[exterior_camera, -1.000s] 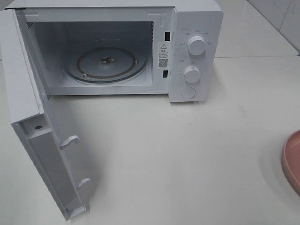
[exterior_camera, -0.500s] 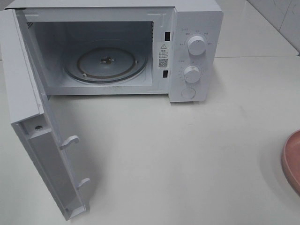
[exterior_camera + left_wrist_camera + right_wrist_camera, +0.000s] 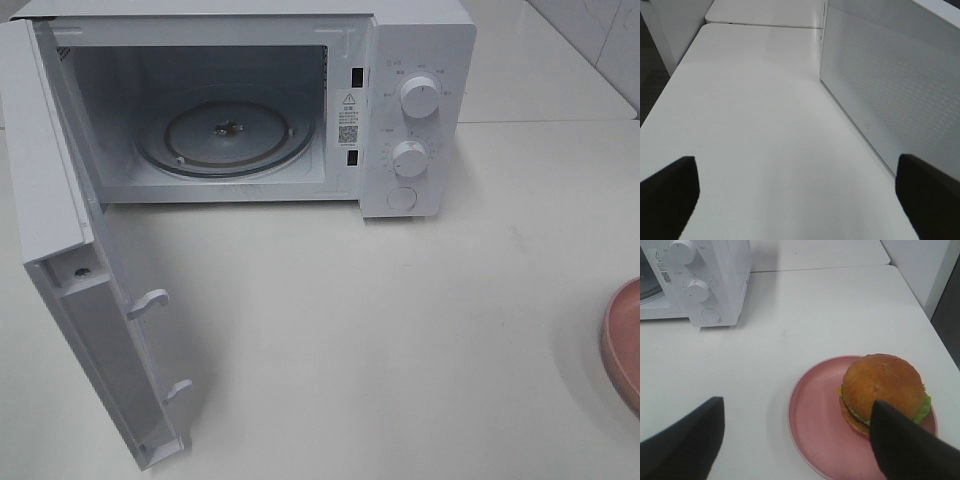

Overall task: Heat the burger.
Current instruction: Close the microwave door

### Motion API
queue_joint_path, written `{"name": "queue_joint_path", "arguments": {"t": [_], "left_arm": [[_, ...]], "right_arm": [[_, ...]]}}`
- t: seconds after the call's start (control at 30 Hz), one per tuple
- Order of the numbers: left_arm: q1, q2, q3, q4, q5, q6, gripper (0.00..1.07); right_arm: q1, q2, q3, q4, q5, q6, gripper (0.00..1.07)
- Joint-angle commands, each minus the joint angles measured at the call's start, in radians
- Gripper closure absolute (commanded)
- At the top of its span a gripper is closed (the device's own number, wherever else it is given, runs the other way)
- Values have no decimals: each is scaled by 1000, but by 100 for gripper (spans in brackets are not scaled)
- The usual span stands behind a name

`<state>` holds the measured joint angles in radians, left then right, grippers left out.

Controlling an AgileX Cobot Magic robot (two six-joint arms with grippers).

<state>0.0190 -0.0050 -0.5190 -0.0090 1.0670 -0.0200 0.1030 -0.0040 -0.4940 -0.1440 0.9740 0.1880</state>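
One burger [image 3: 883,389] sits on the pink plate [image 3: 812,415], off-centre toward one side of it, on the white table [image 3: 820,315] well to the right of the microwave [image 3: 415,60]. The bun is glossy golden-brown and domed, with green lettuce and a strip of yellow cheese showing at the rim; it appears intact and upright. The right gripper [image 3: 795,440] hangs above the plate with its jaws spread wide and empty, one finger overlapping the burger's edge in the wrist view, a stance not yet lined up for a descent onto the bun. The microwave door [image 3: 90,330] stands fully open, exposing the bare glass turntable [image 3: 225,135], ready for loading. The left gripper [image 3: 800,195] is released and empty beside the door's outer face.
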Motion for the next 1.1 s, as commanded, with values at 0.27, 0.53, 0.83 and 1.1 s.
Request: {"name": "queue_joint_path", "arguments": {"t": [0.27,0.53,0.83,1.1], "left_arm": [[2,-6,2,2,1,-6,7],[2,-6,2,2,1,-6,7],[2,-5,-9,-22,-16,-10,7],[2,96,-27,-25,-189,-10,11]], "right_arm": [[-7,-26,2,1,-8,-9,31],[-7,-26,2,1,-8,-9,31],[-7,-26,2,1,-8,-9,31],[-7,-26,2,0,-8,-9,31]]}}
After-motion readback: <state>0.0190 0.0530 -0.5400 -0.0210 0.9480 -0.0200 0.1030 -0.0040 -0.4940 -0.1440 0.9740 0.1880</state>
